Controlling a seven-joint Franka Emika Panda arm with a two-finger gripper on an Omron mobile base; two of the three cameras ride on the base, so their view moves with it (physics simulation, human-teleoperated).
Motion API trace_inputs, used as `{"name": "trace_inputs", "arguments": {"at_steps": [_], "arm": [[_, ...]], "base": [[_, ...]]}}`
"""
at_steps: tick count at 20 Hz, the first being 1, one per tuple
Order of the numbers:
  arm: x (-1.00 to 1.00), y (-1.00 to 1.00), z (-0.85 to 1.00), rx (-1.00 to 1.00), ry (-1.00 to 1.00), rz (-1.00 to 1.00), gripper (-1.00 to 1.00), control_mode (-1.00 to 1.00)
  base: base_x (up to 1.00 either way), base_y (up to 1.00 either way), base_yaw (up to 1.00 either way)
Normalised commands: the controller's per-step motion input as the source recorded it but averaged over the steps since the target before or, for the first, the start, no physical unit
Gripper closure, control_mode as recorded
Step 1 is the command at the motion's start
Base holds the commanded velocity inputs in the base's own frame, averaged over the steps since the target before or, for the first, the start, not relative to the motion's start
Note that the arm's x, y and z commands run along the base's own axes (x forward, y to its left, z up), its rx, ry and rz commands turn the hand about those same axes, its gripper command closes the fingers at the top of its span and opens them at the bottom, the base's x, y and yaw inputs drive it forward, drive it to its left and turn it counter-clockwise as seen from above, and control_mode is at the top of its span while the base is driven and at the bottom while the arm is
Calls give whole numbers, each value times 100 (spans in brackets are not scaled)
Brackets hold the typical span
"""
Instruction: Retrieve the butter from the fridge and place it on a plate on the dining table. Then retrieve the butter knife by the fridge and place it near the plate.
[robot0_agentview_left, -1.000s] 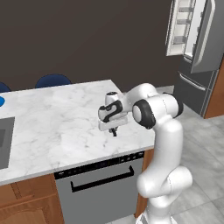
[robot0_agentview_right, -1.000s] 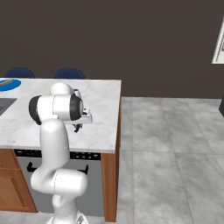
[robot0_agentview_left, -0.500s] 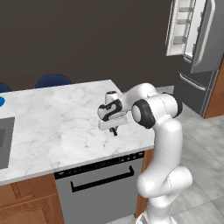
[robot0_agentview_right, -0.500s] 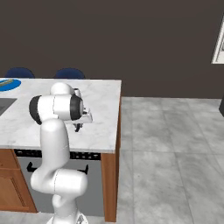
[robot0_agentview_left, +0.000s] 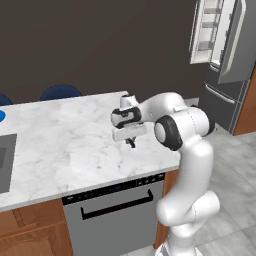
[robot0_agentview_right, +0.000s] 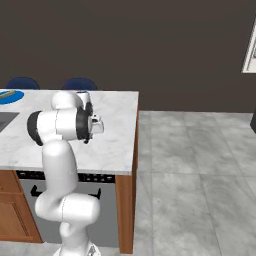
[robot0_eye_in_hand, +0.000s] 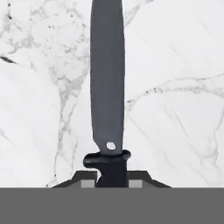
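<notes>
Carrying step, second half of the task. Gripper (robot0_agentview_left: 131, 141), at frame centre, grasps the butter knife (robot0_eye_in_hand: 107, 83) by its handle (blade pointing away) above the dining table (robot0_agentview_left: 65, 145). Next, probably: travel toward the plate (robot0_agentview_right: 11, 96), upper left of the right base view.

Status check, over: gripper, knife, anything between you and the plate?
Gripper shut on butter knife, over dining table. Plate at far end. Marble between bare.

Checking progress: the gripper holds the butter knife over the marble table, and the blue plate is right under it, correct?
Not quite. The gripper does hold the butter knife over the dining table, but the right base view shows the plate far off at the table's other end.
</notes>
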Motion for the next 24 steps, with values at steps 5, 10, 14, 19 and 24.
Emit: {"name": "trace_inputs", "arguments": {"at_steps": [5,10,14,19,24], "arm": [[-52,-1,87,0,0,0,100,-100],[-80,-9,93,1,0,0,100,-100],[-91,-11,94,0,0,0,100,-100],[-100,-19,87,0,-3,0,100,-100],[-100,-31,70,0,-7,0,100,-100]], "base": [[0,0,0],[0,0,0],[0,0,0],[0,0,0],[0,0,0]]}}
